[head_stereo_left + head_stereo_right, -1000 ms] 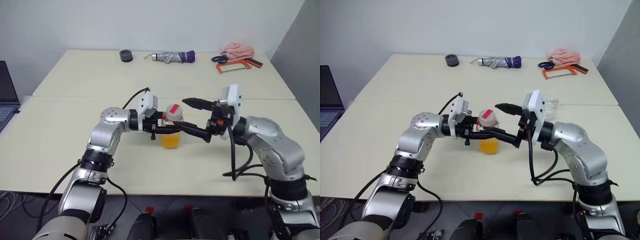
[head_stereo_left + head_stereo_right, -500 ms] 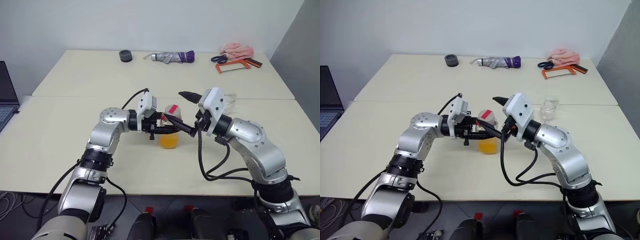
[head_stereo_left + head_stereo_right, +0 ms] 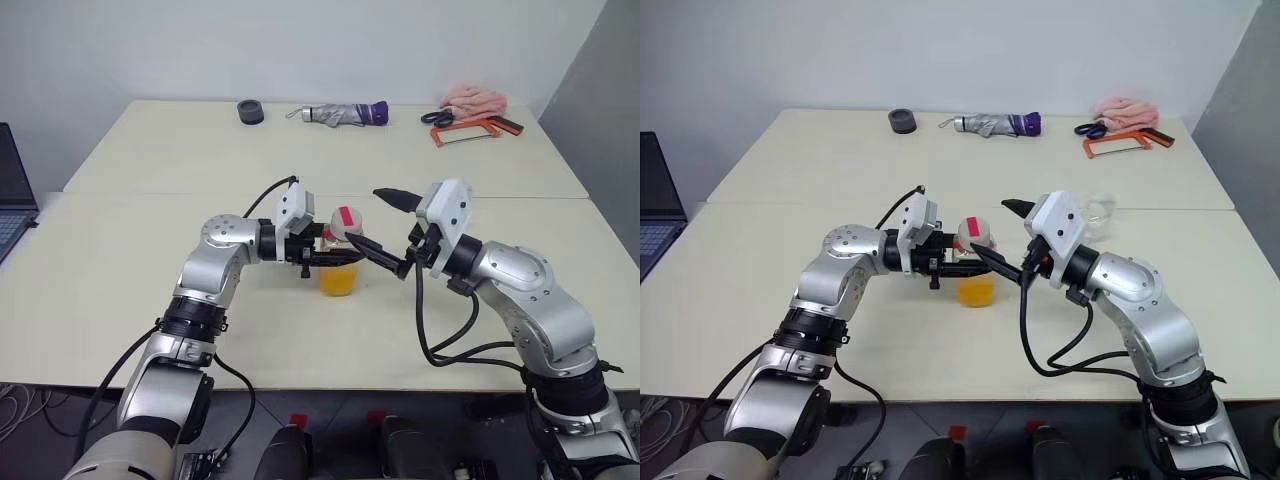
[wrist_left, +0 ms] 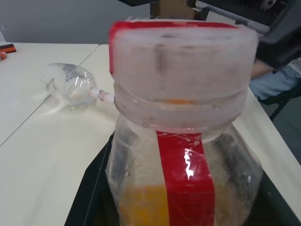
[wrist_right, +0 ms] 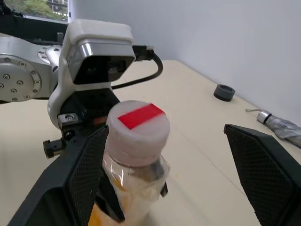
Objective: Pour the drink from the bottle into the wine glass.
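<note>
Bottle (image 3: 341, 257): clear plastic, red label strip, pale capped top, orange drink (image 3: 339, 282) low inside, upright on the counter (image 3: 120, 290). Left gripper (image 3: 335, 255) clamps its body. Right gripper (image 5: 164, 155), fingers spread wide, straddles the cap.

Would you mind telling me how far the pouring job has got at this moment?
Done: the left claw is shut on the bottle, which stands upright on the table with the drink inside. In hand: the right claw is open around the cap, which remains on. Left: uncapping, then pouring; the wine glass looks empty.
</note>
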